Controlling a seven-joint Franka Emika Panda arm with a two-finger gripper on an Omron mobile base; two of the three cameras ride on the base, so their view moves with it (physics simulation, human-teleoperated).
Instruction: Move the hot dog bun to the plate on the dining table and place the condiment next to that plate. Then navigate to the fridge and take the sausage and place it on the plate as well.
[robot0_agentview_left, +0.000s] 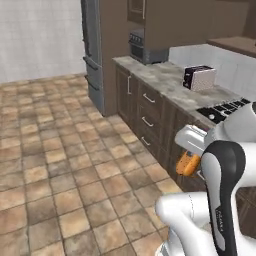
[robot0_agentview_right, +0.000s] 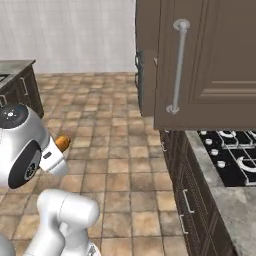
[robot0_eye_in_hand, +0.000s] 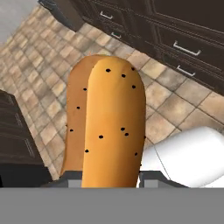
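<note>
- Tiled kitchen floor (robot0_agentview_left: 60, 165), dark brown base cabinets (robot0_agentview_left: 150, 120) under a grey stone counter (robot0_agentview_left: 165, 80); a white-and-black toaster (robot0_agentview_left: 199, 77) sits on the counter, with a black stovetop (robot0_agentview_right: 232, 160) further along it.
- Tall grey fridge (robot0_agentview_left: 92, 55) stands at the far end of the cabinet run, well apart from the arm.
- Hot dog bun (robot0_eye_in_hand: 107, 127) sits clamped in the gripper (robot0_eye_in_hand: 109, 177): fingers closed on its lower end, bun sticking straight out along the hand axis.
- Bun is orange-tan, split lengthwise, with small dark specks.
- In the left base view the bun (robot0_agentview_left: 187, 163) pokes out from under the white wrist, held above the floor just in front of the cabinets.
- Right base view shows only its tip (robot0_agentview_right: 62, 143) past the hand.
- Arm is folded in close to the base, elbow up, hand low and angled down toward the floor.
- No readable labels or writing.
</note>
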